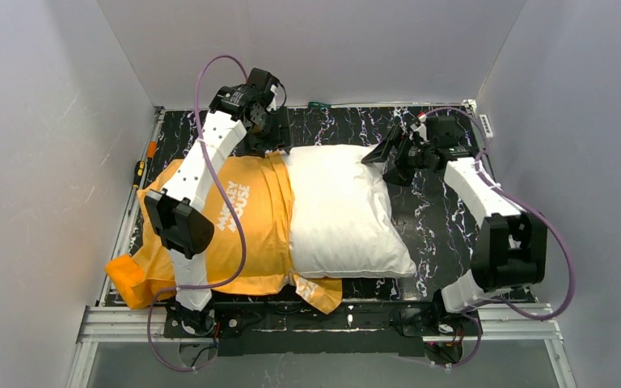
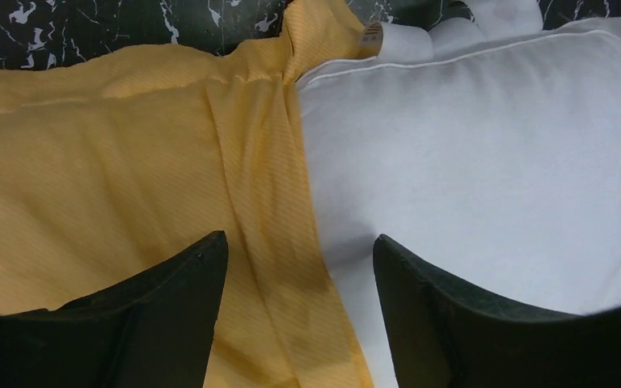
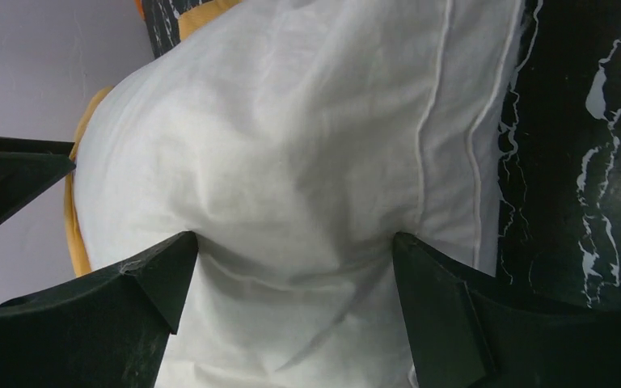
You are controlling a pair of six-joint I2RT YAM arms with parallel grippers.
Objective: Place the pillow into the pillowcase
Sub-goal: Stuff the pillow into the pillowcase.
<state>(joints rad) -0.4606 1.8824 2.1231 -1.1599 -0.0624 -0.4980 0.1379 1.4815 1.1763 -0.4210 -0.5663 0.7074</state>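
Right now the large plump off-white fabric pillow [image 1: 344, 210] lies on the black marbled tabletop [image 1: 441, 222], partly inside the bright orange fabric pillowcase [image 1: 251, 226]. The left pincer [image 2: 299, 242] hangs with jaws spread and nothing held. The case's hem runs straight beneath the gap, with orange cloth under one finger and white pillow under the other. The right pincer [image 3: 295, 238] gapes wide over the pillow's exposed end, the fabric bulging just ahead of its tips. The left pincer should probably pinch only the hem's top layer, leaving the pillow free. Then it can draw the hem toward the right pincer while that one steadies or pushes the pillow, to avoid bunching.
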